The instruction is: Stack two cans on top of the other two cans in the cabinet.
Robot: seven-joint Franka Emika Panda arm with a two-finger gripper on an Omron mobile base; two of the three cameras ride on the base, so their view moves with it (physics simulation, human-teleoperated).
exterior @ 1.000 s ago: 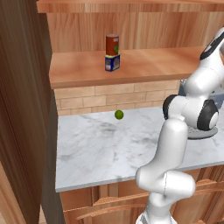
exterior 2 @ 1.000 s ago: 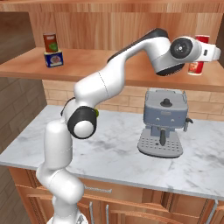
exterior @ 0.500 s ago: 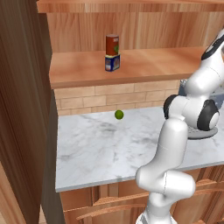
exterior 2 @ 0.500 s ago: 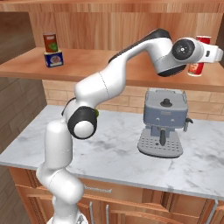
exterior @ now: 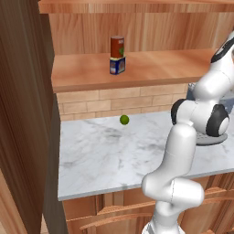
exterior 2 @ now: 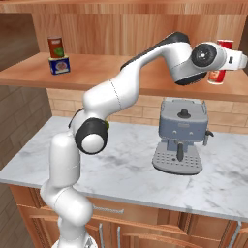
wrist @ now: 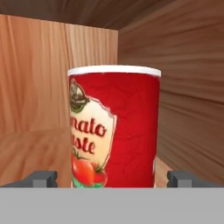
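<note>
Reaching toward the right end of the cabinet (exterior 2: 145, 80) shelf, the white robot arm holds its end effector (wrist: 113, 177) level with a bright red tomato-paste can (wrist: 114, 127), seen large at the centre of the hand view. The two dark fingertips (wrist: 41, 178) stand at the lower left and lower right of that view, spread wide with a clear gap on each side of the can, so nothing is gripped. In the right base view this red can (exterior 2: 219, 60) stands upright at the upper right of the frame, partly hidden behind the arm's wrist; whether it sits on another can beneath cannot be told. At the upper left of that view a dark red can (exterior 2: 55, 47) with a green label sits on top of a short blue tin (exterior 2: 59, 65), a stack placed near the shelf's front edge where the arm can reach it. On the marble desk (exterior 2: 126, 167) below stand a grey coffee machine (exterior 2: 181, 135) and, in the left base view, a small green lime (exterior: 124, 119) near the brick backsplash. One stack looks finished; the wide jaws suit either grasping or letting go.
</note>
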